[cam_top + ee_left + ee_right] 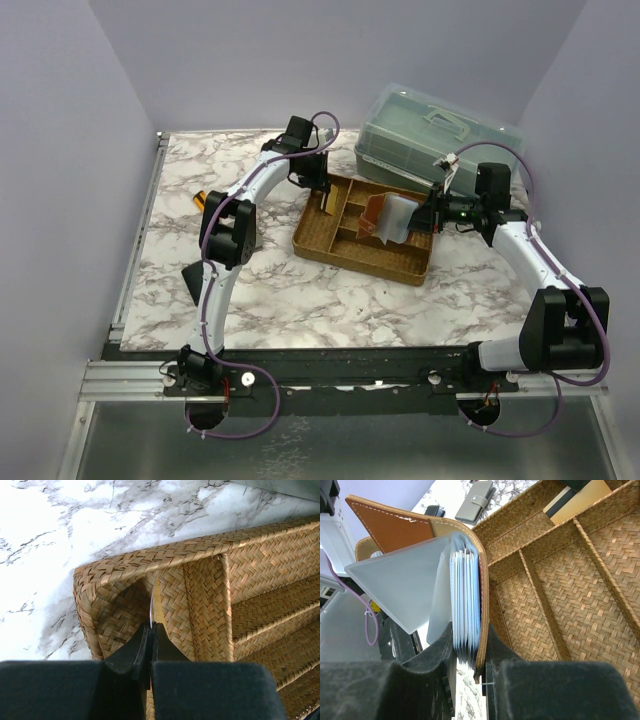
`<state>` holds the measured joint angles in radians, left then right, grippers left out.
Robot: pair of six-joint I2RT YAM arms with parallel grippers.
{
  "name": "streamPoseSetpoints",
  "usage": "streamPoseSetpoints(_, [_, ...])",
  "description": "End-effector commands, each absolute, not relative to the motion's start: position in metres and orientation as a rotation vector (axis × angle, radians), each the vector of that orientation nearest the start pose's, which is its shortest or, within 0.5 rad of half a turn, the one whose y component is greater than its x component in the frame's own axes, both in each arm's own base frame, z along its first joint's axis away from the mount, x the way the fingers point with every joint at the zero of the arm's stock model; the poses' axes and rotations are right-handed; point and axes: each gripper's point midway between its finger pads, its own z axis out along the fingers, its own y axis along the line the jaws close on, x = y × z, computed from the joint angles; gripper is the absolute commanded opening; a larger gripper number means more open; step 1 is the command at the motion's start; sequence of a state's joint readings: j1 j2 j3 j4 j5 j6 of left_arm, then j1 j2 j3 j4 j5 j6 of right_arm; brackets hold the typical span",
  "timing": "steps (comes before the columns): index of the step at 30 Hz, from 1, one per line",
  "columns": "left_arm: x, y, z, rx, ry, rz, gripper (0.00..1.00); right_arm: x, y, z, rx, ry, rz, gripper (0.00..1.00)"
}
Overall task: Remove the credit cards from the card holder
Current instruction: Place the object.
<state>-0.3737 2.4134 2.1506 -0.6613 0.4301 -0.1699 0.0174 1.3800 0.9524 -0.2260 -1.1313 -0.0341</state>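
Note:
My right gripper (428,214) is shut on the reddish-brown card holder (376,218) and holds it open and upright over the woven basket (360,266). In the right wrist view its jaws (470,636) clamp the leather cover (395,522) and a stack of light-blue sleeves (466,605). My left gripper (321,188) is at the basket's far left corner, shut on a tan-gold credit card (157,605) seen edge-on and held in the corner compartment. That card also shows in the right wrist view (576,500), with a dark stripe.
The basket (150,555) has several divided compartments (560,570). A clear lidded plastic box (436,136) stands behind it. A grey wallet (475,507) lies on the marble to the left of the basket. An orange item (201,200) and a black item (191,276) lie at the left.

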Motion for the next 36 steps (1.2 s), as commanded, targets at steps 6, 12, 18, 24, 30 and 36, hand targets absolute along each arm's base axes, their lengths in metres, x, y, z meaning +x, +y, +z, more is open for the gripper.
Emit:
streamPoseSetpoints(6, [0.51,-0.272,0.082,0.435,2.53,-0.636,0.01,0.307,0.164,0.207,-0.675,1.883,1.248,0.0])
streamPoseSetpoints(12, [0.508,-0.259,0.093,0.446,2.554,-0.539,0.01,0.307,0.164,0.207,-0.674,1.883,1.248,0.0])
streamPoseSetpoints(18, [0.503,-0.256,0.093,0.459,2.595,-0.534,0.01,0.307,0.164,0.208,-0.675,1.882,1.245,0.0])
streamPoseSetpoints(24, [0.502,-0.259,0.089,0.466,2.613,-0.548,0.01,0.307,0.164,0.208,-0.676,1.881,1.243,0.0])
streamPoseSetpoints(30, [0.505,-0.251,0.086,0.446,2.626,-0.48,0.01,0.307,0.164,0.207,-0.676,1.882,1.243,0.0])
streamPoseSetpoints(36, [0.511,-0.249,0.093,0.436,2.604,-0.418,0.01,0.307,0.163,0.207,-0.675,1.883,1.244,0.0])
